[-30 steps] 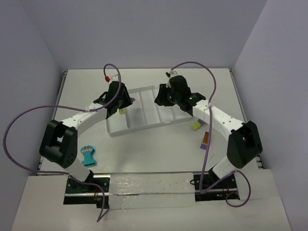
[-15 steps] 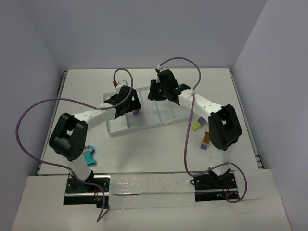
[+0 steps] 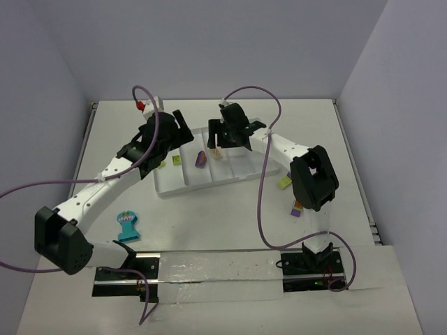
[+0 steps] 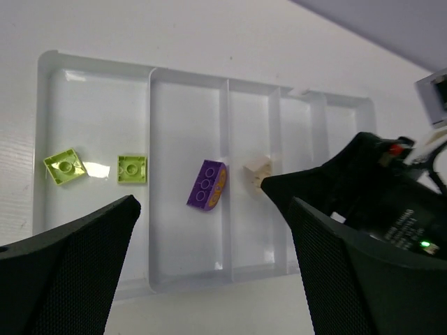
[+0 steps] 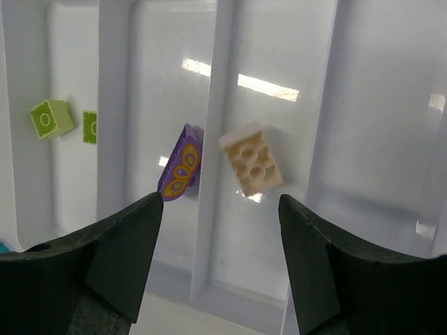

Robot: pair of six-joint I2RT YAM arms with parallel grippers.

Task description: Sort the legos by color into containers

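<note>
Legos are partly sorted. From above, the white tray point(image 3: 171, 183) holds lime, purple and tan pieces. A teal comb piece point(image 3: 128, 225), a lime brick, a purple brick and an orange-and-purple piece point(image 3: 297, 207) lie on the table point(image 3: 230, 223) outside it (four left, by my count).

Left wrist: the left gripper point(image 4: 211, 230) hangs spread and empty over two lime bricks point(image 4: 64, 167) in the end compartment, a purple brick point(image 4: 207, 183) in the next and a tan brick point(image 4: 257, 171) in the third.

Right wrist: the right gripper point(image 5: 218, 209) gapes empty above the tan brick.
</note>
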